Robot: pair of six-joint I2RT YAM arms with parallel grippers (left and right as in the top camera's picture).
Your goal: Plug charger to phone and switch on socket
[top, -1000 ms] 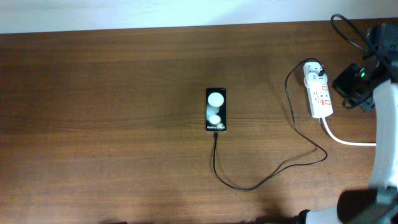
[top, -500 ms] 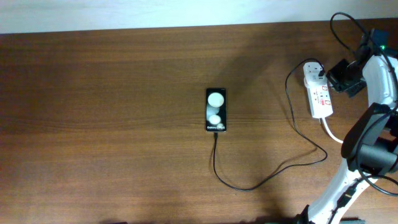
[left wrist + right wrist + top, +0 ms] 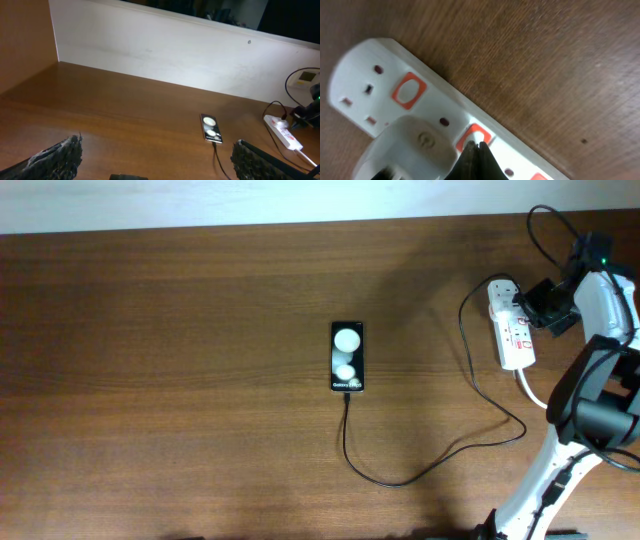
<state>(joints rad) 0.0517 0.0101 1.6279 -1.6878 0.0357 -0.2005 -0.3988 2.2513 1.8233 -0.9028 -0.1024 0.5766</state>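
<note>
The black phone (image 3: 347, 356) lies at the table's middle with two white circles on its face; it also shows in the left wrist view (image 3: 210, 134). The black charger cable (image 3: 440, 460) runs from the phone's near end in a loop to a plug in the white socket strip (image 3: 511, 326). My right gripper (image 3: 535, 304) is shut, its tips (image 3: 476, 146) pressing on a red-framed white switch (image 3: 473, 137) of the strip (image 3: 385, 85) beside a white plug (image 3: 412, 147). My left gripper (image 3: 155, 160) is open and empty, high above the near left of the table.
The strip's thick white cord (image 3: 560, 406) runs right from its near end. A pale wall (image 3: 165, 55) backs the table. Black cables (image 3: 550, 230) loop at the far right corner. My right arm (image 3: 590, 400) rises along the right edge.
My right gripper has moved left from beside the strip onto its far end, and now touches a switch. Phone and cable have not moved.
</note>
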